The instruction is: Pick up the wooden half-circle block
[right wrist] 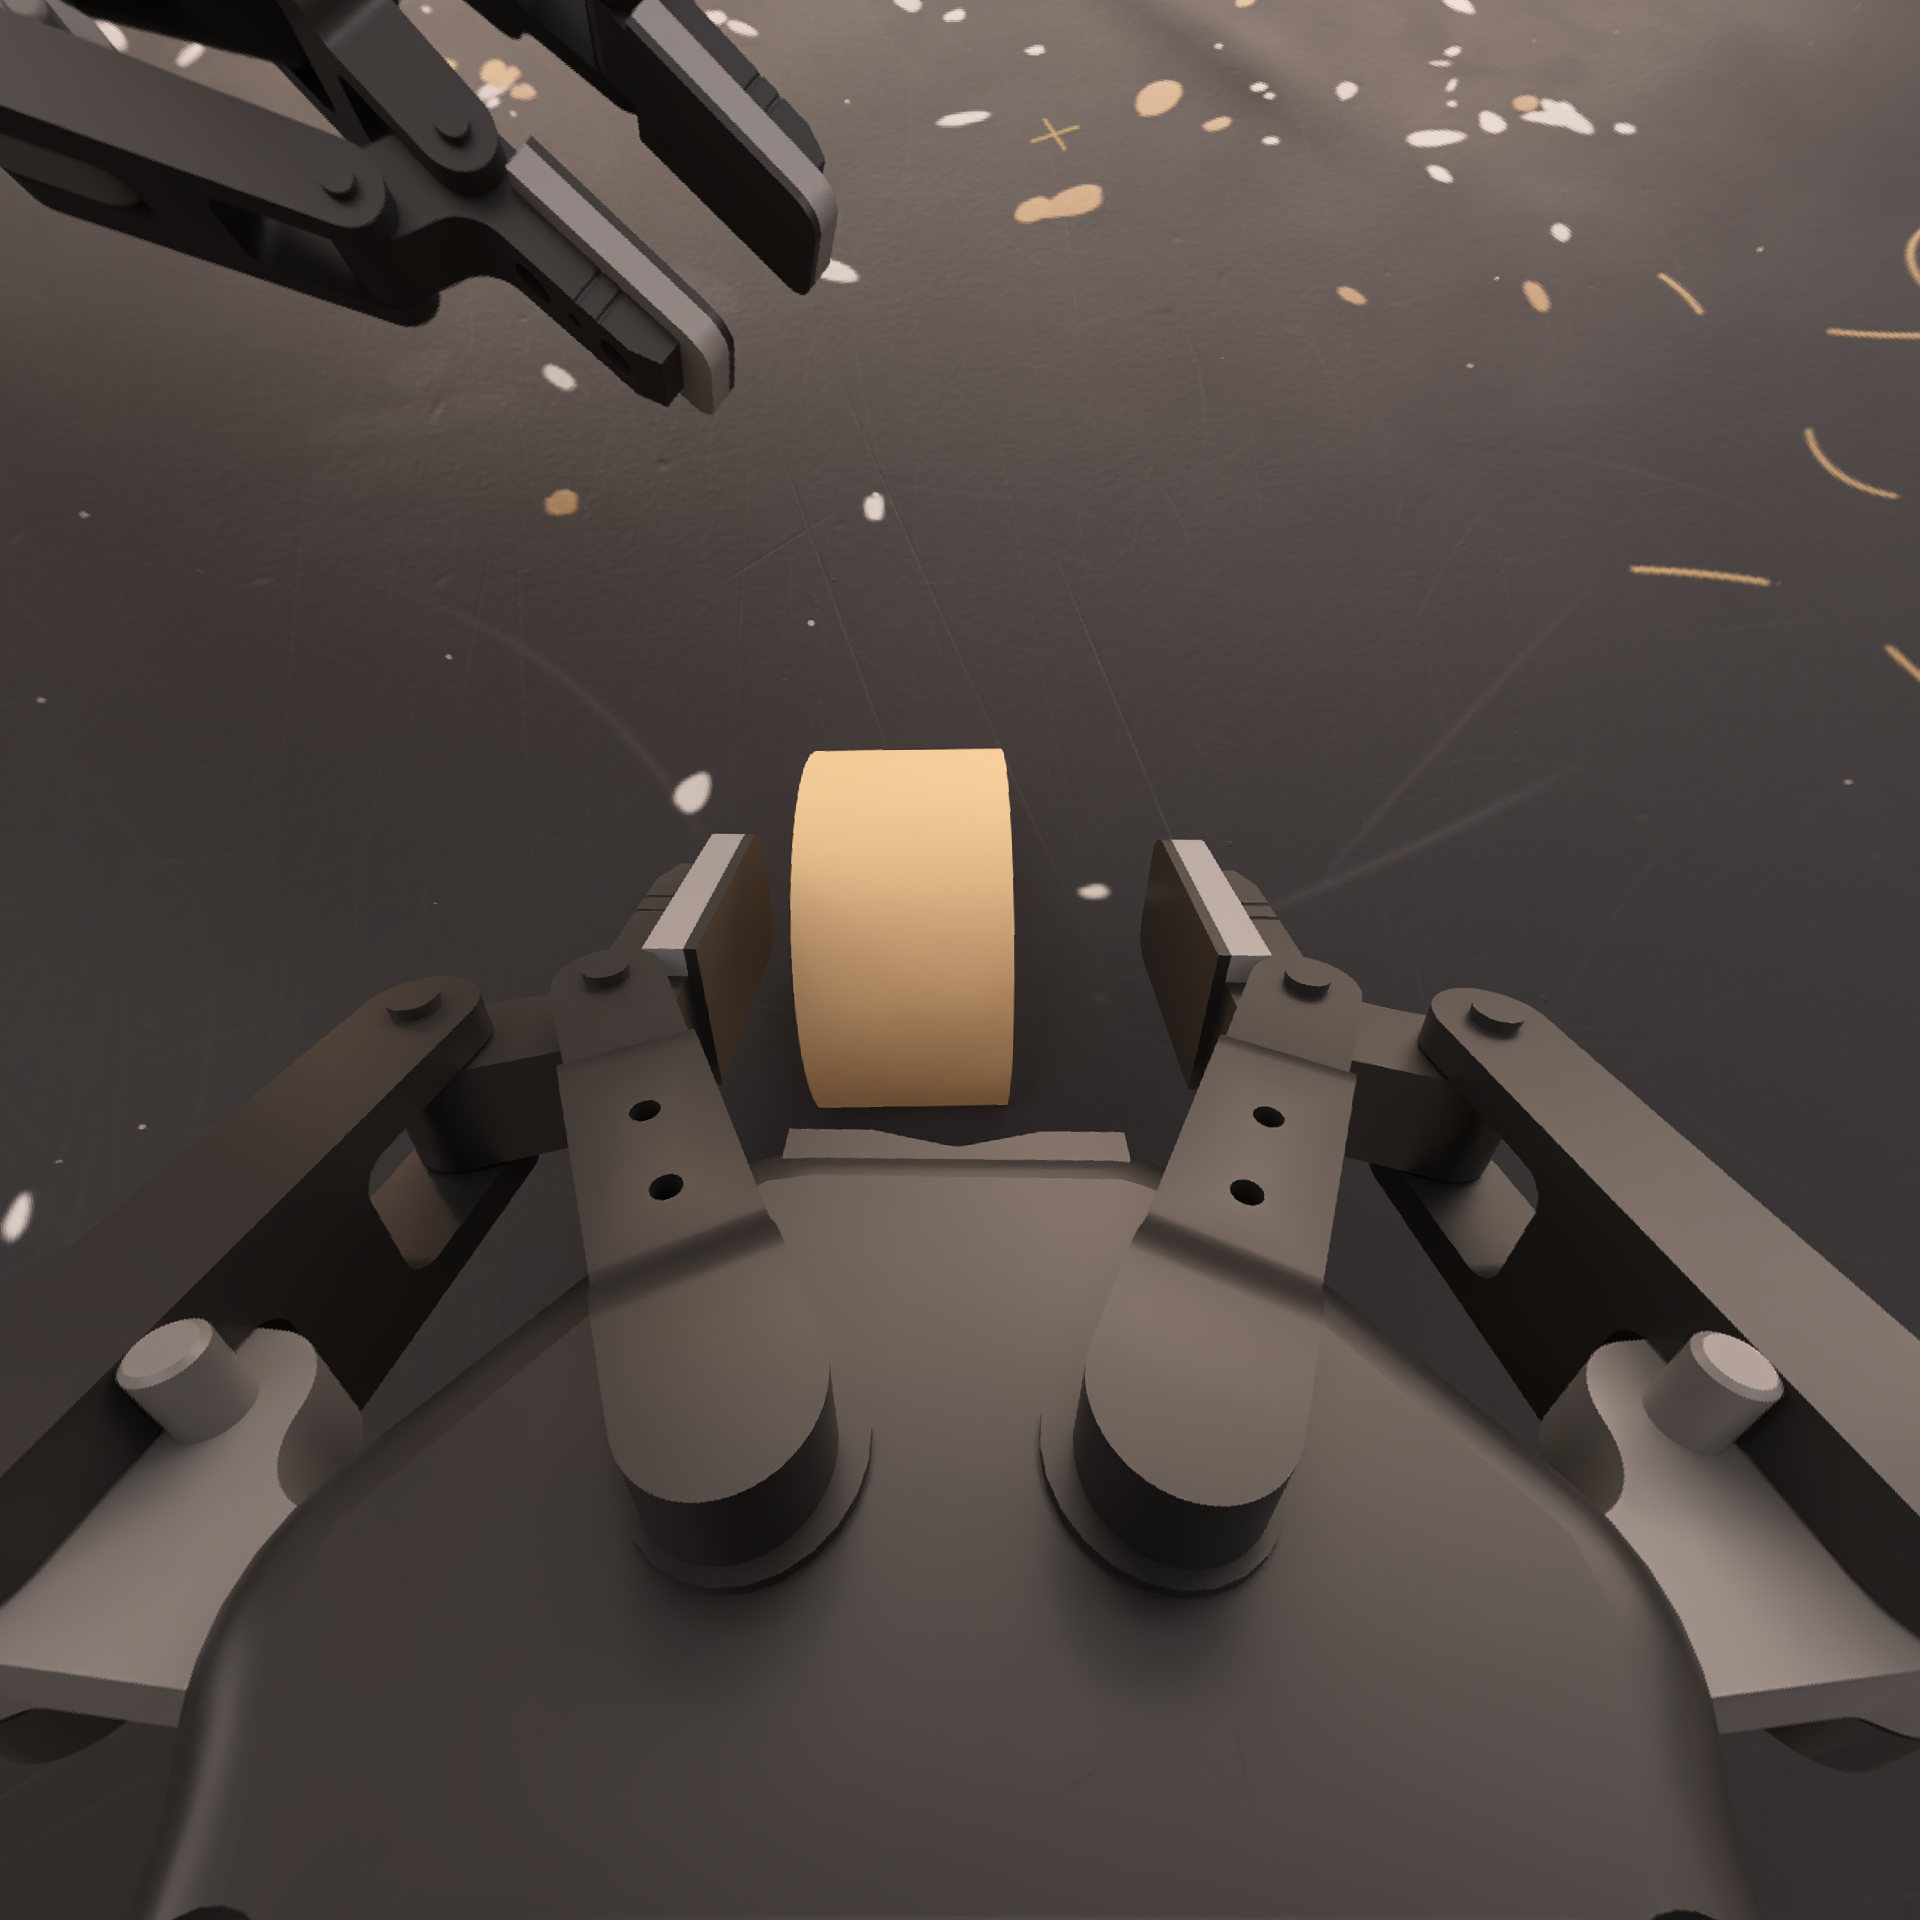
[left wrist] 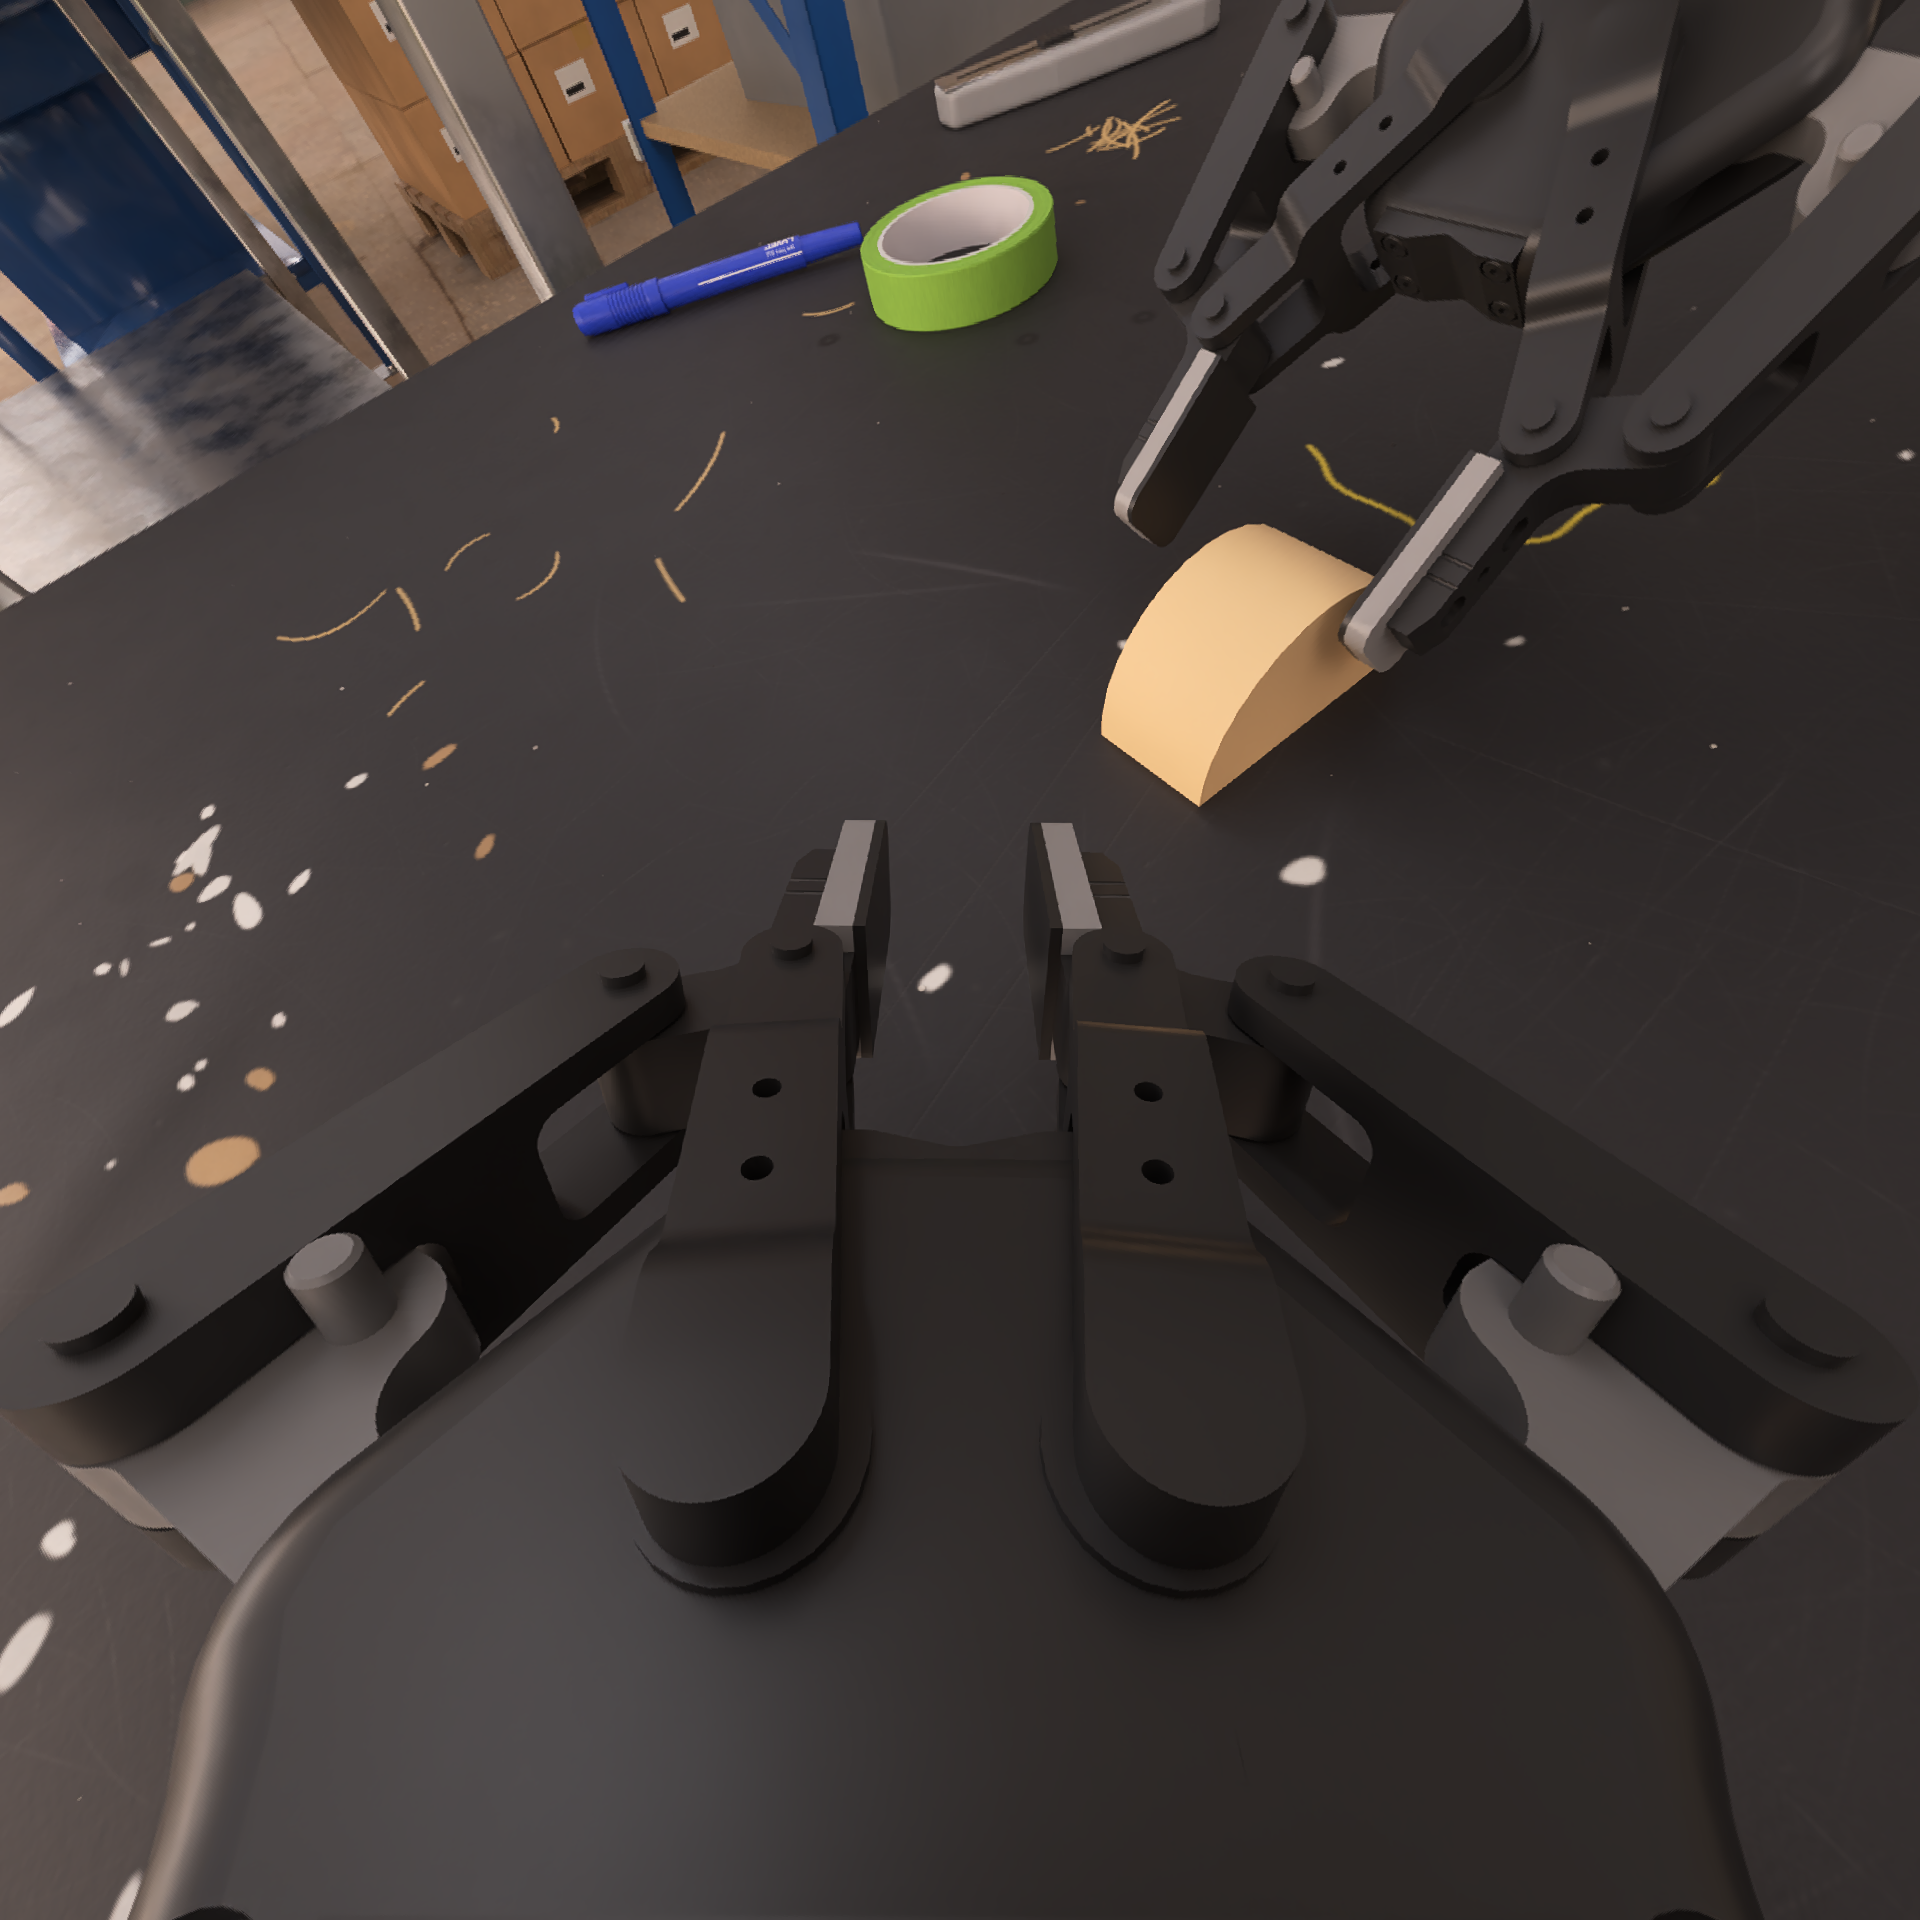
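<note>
The wooden half-circle block (left wrist: pixel 1216 665) lies flat side down on the dark table (left wrist: pixel 727 707), curved side up. My right gripper (left wrist: pixel 1262 582) is open and straddles the block from above. In the right wrist view the block (right wrist: pixel 902 925) sits between the fingers of the right gripper (right wrist: pixel 956 862); the left pad (right wrist: pixel 732 935) is close to it and the right pad (right wrist: pixel 1174 935) stands apart. My left gripper (left wrist: pixel 956 873) is open, with a narrow gap, and empty, hovering a short way in front of the block. It also shows in the right wrist view (right wrist: pixel 758 312).
A green tape roll (left wrist: pixel 961 255) and a blue marker (left wrist: pixel 717 278) lie farther back on the table. A grey-white tool (left wrist: pixel 1070 57) lies near the far edge. The table's left edge (left wrist: pixel 208 478) drops off to a floor with shelves and cardboard boxes.
</note>
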Controlling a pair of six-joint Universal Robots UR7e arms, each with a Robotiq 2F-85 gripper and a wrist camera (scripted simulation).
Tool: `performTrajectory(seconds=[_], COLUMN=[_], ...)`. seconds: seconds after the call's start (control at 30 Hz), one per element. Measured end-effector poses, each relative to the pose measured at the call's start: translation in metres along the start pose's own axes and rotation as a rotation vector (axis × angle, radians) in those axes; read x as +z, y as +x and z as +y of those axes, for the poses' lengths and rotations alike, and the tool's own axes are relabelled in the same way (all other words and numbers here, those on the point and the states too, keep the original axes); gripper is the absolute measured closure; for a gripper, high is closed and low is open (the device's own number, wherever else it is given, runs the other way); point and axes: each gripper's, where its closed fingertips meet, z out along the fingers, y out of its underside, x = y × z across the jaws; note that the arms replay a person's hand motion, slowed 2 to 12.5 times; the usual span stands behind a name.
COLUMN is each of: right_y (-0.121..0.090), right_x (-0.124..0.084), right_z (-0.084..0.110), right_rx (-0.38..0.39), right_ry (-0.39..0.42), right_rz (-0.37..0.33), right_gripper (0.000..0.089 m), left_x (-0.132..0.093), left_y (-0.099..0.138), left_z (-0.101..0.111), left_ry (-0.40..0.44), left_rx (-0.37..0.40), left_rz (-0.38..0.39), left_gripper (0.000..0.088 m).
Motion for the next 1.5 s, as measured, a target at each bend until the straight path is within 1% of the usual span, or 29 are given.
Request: performTrajectory(seconds=[0.17,0.33,0.57,0.73,0.9,1.13,1.33,1.5], right_y=[0.0036,0.0068,0.0067,0.0063,0.0059,0.0002,-0.0006,-0.0009], right_x=[0.0004,-0.0005,-0.0016,-0.0019,-0.0022,0.0006,0.0013,0.0010], right_z=[0.0008,0.0002,-0.0049,-0.0051,-0.0059,-0.0090,-0.0078,-0.0091], right_rx=[-0.033,-0.020,0.001,0.003,-0.001,-0.018,-0.043,-0.041], right_ry=[-0.012,-0.007,0.028,0.032,0.036,0.042,0.031,0.039], right_rz=[0.051,0.076,0.068,0.064,0.063,0.046,0.057,0.056], right_gripper=[0.0275,0.0278,0.0281,0.0282,0.0285,0.0287,0.0296,0.0318], left_x=[0.0002,0.0005,0.0011,0.0013,0.0016,0.0019,0.0019,0.0021], left_y=[0.0005,0.0010,0.0017,0.0021,0.0025,0.0030,0.0034,0.0038], left_z=[0.0004,0.0009,0.0016,0.0020,0.0023,0.0028,0.0029,0.0031], left_ry=[-0.003,-0.007,-0.014,-0.017,-0.020,-0.024,-0.025,-0.027], left_rx=[0.006,0.012,0.021,0.026,0.030,0.037,0.040,0.043], left_rz=[-0.001,-0.002,-0.004,-0.005,-0.006,-0.007,-0.007,-0.007], left_gripper=[0.0645,0.0646,0.0647,0.0648,0.0648,0.0648,0.0648,0.0648])
